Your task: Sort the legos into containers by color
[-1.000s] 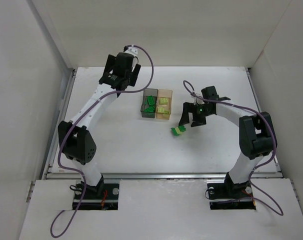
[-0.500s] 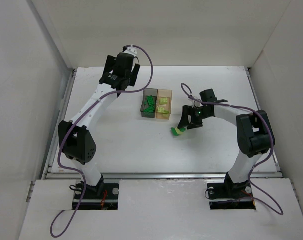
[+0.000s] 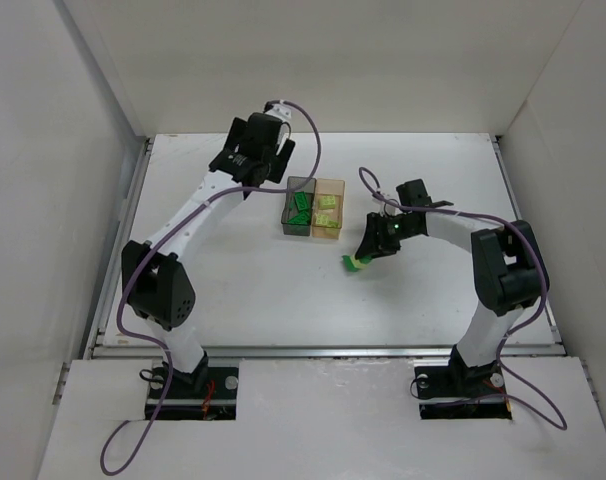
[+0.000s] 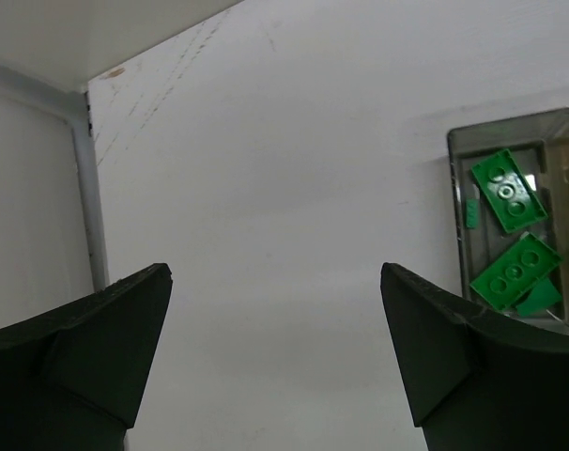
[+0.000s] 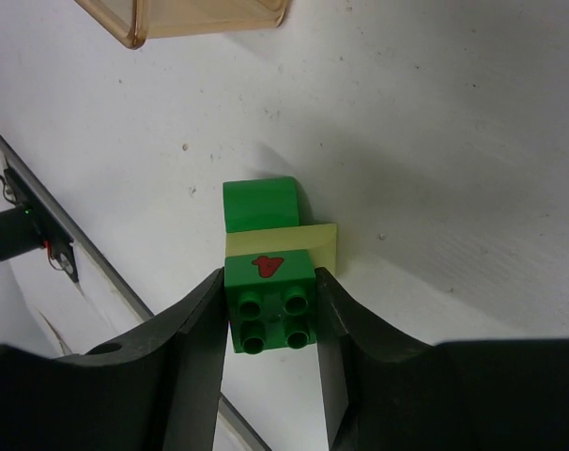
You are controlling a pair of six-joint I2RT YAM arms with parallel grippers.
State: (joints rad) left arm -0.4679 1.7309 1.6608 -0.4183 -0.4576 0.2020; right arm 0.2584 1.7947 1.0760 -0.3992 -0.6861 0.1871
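Step in hand, as I read it: picking up the loose legos that lay outside the bins. Your right gripper (image 5: 270, 321) was partly closed, both fingers pressed on the sides of a dark green brick (image 5: 269, 299), studs facing the wrist camera. In the top view that brick (image 3: 354, 262) sat right of center on the table (image 3: 233, 270), below and right of the bins, apart from them.

Just above it in the wrist frame were a pale yellow-green brick (image 5: 320, 246) and a second green brick (image 5: 259, 203). All three touched. I couldn't tell if they were clipped together.

Your left gripper (image 4: 275, 357) was spread wide and held nothing, up and left of the bins. The grey bin (image 3: 287, 218) held green pieces and the amber bin (image 3: 341, 222) held pale ones.

The next move probably called for a clean lift, then a carry up and left to the grey bin. The risk I saw was the pale brick riding along, so you'd have had to split them first.
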